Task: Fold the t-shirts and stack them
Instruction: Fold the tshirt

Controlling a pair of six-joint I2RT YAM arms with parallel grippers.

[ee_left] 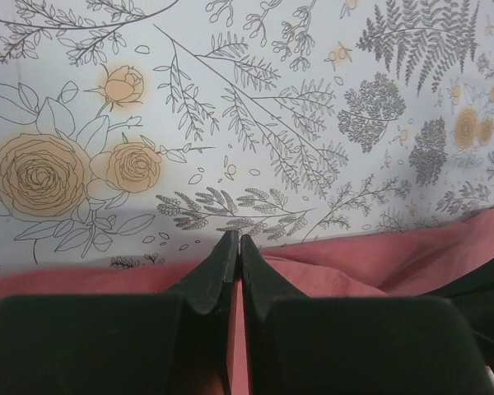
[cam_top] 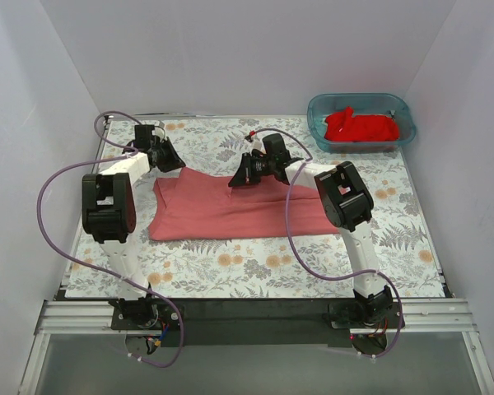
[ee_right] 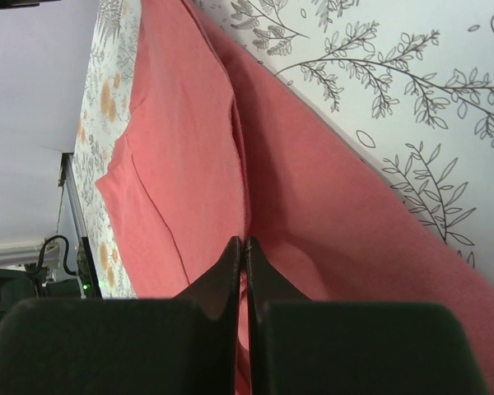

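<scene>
i am a pair of arms bolted at the bottom edge of the overhead view, working over a table covered in a floral cloth (cam_top: 272, 263). the dusty salmon t-shirt (cam_top: 230, 210) lies spread flat at the centre of the frame, partly folded, with a crease running along its length. my left gripper (cam_top: 166, 156) sits at the shirt's upper left corner. in its own camera, the left gripper (ee_left: 235, 239) has its black fingers pressed together, tips right at the shirt's (ee_left: 354, 263) edge where it meets the printed flowers. a thin strip of pink shows between the fingers lower down, but i cannot tell whether any cloth is caught. my right gripper (cam_top: 240, 177) rests on the shirt's upper edge, near the middle of the frame. in its wrist view, the right gripper (ee_right: 240, 243) is also closed tight, tips down on a fold line in the shirt (ee_right: 189, 164); whether it pinches fabric is unclear. the brighter red t-shirt (cam_top: 361, 126) lies crumpled inside a teal tub (cam_top: 358, 97) in the upper right corner, well apart from both grippers.
</scene>
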